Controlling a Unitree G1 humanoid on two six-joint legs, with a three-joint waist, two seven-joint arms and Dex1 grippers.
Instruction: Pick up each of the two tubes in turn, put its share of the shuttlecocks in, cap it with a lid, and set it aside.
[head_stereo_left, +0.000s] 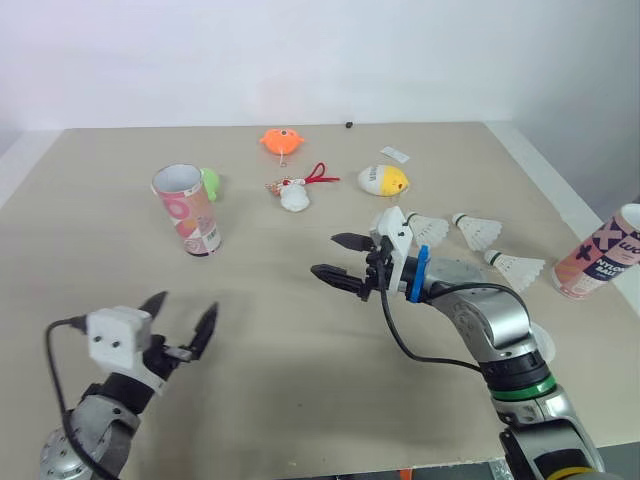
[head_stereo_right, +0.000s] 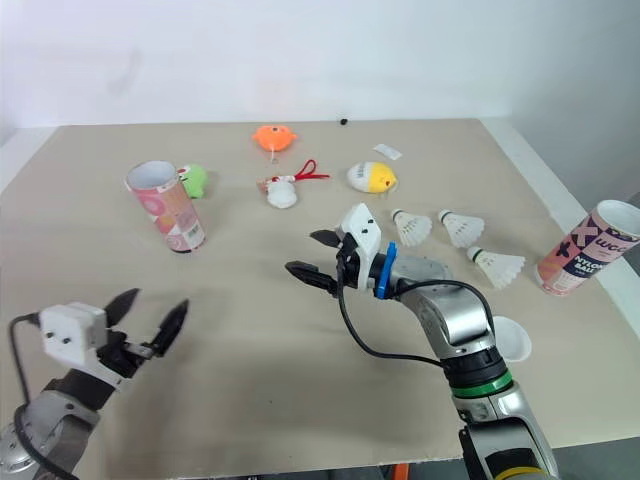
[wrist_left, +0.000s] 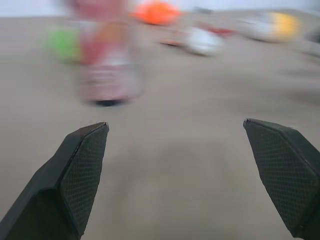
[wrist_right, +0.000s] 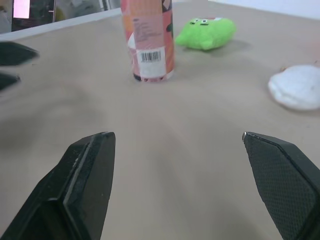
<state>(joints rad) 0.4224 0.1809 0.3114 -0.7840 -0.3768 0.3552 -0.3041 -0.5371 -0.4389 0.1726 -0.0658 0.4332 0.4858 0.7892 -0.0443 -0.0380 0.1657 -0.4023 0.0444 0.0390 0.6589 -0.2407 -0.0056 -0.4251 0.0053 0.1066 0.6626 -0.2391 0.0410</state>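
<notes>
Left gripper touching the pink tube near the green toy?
Apart. The left eye view shows bare table between the open left gripper and the pink tube.

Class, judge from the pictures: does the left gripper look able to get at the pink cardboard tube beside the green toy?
Probably yes: the left gripper is open, and bare beige table lies between it and the upright pink cardboard tube.

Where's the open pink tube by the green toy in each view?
Left eye: tube stands upright, on the robot's left.
Right eye: tube, same spot.
Left wrist: tube ahead, blurred.
Right wrist: tube ahead, barcode facing.
Landmark: green toy beside it.
</notes>
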